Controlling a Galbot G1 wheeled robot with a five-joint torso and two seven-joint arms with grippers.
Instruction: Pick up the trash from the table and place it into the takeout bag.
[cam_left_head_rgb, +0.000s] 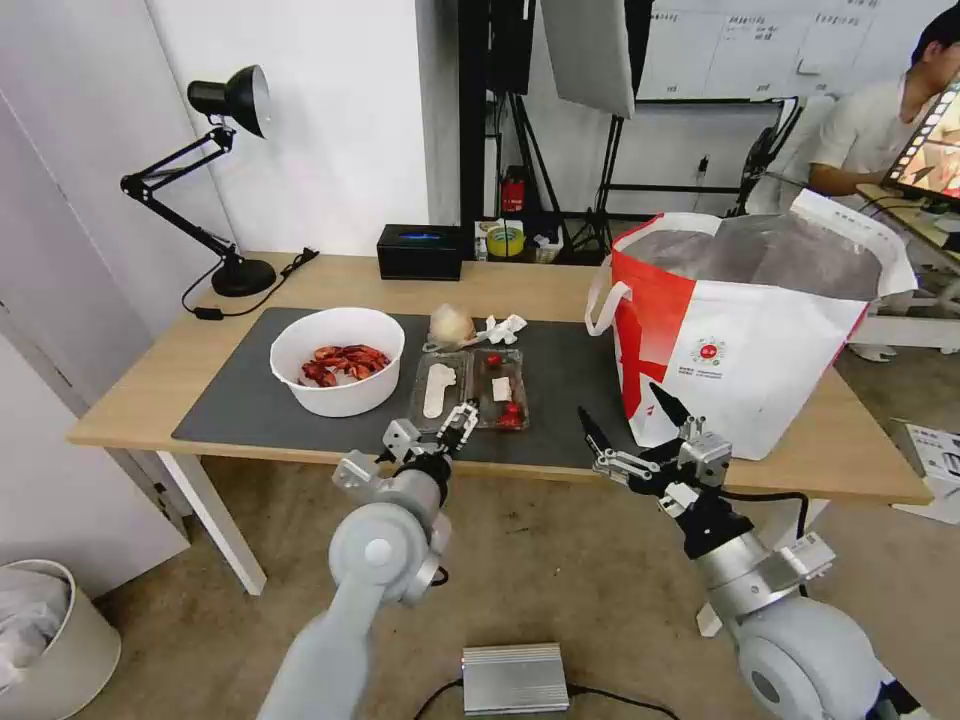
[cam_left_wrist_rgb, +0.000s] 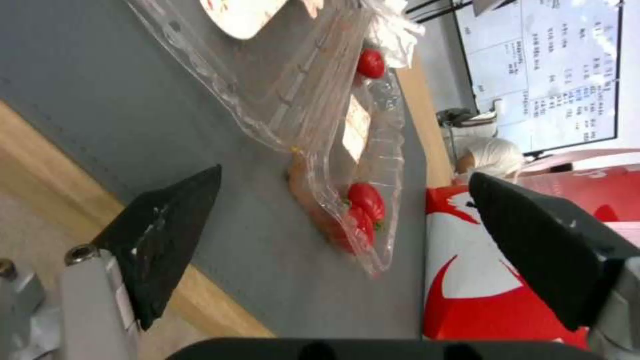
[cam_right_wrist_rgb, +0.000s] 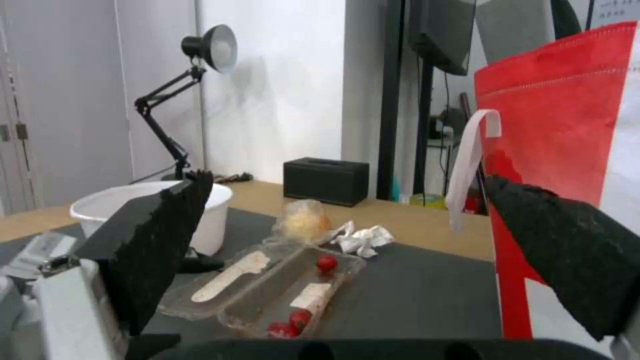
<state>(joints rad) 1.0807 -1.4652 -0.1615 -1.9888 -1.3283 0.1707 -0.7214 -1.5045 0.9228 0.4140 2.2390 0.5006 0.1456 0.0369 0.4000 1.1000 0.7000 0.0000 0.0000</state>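
The tray lies lengthwise front to back – red scraps inside; the bowl holds shells. Left gripper and right gripper – both jaws spread, empty.

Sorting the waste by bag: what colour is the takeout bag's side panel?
Red, on the takeout bag; the side panel shows best in the head view.

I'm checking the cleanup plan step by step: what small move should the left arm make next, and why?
Probably ease the left gripper forward and down so its open fingers straddle the near edge of the clear tray. It hangs open just short of that edge at the mat's front, and nothing is held yet. The right gripper waits open beside the takeout bag.
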